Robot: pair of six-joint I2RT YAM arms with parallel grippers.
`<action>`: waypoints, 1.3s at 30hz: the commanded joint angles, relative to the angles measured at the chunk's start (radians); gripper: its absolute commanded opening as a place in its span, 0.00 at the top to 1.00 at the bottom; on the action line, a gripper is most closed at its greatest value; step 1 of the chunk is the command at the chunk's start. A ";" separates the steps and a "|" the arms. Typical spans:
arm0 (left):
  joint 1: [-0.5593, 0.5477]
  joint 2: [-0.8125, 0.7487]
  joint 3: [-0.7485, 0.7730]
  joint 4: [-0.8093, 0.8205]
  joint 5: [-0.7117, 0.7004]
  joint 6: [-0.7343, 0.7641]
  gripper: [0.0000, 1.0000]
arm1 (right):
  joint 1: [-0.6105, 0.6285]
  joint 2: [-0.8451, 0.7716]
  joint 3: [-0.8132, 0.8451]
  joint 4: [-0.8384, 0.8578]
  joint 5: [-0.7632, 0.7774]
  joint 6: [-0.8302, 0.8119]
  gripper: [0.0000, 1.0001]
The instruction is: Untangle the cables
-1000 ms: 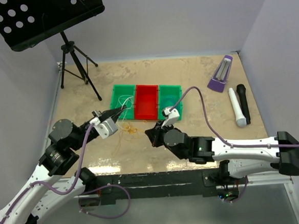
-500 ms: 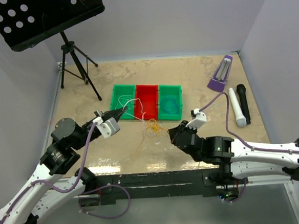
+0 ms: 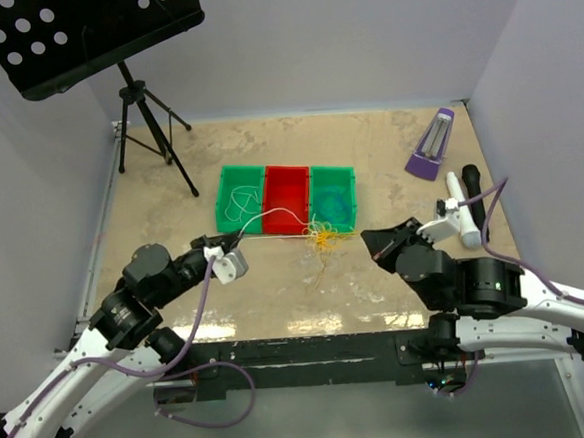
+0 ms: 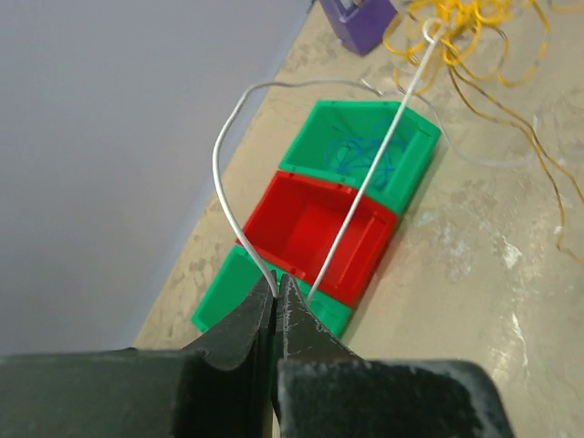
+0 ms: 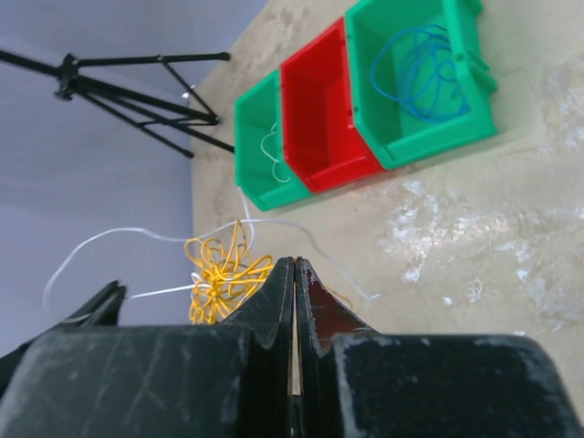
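Bins (image 5: 324,114) glossy plastic; counter (image 3: 388,162) stone-look w/ sheen; left claw (image 4: 276,285), right claw (image 5: 295,266) matt black, grainy plastic

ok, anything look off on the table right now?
The thin white cord, pinched in the left claw, runs taut into the yellow-orange cord tangle in the air above the beige tabletop before the right-hand green plastic bin. It looks snagged there, not free.

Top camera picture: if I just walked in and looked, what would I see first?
Probably the bright yellow cable, a knotted bundle hanging above the table just in front of the row of bins. Next comes the white cable, which runs from that bundle to the shut left gripper. A blue cable lies coiled inside the right-hand green bin.
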 commanded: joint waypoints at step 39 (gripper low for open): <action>0.015 0.305 0.160 -0.058 0.545 -0.023 0.56 | -0.012 0.088 -0.121 0.897 -0.550 -0.948 1.00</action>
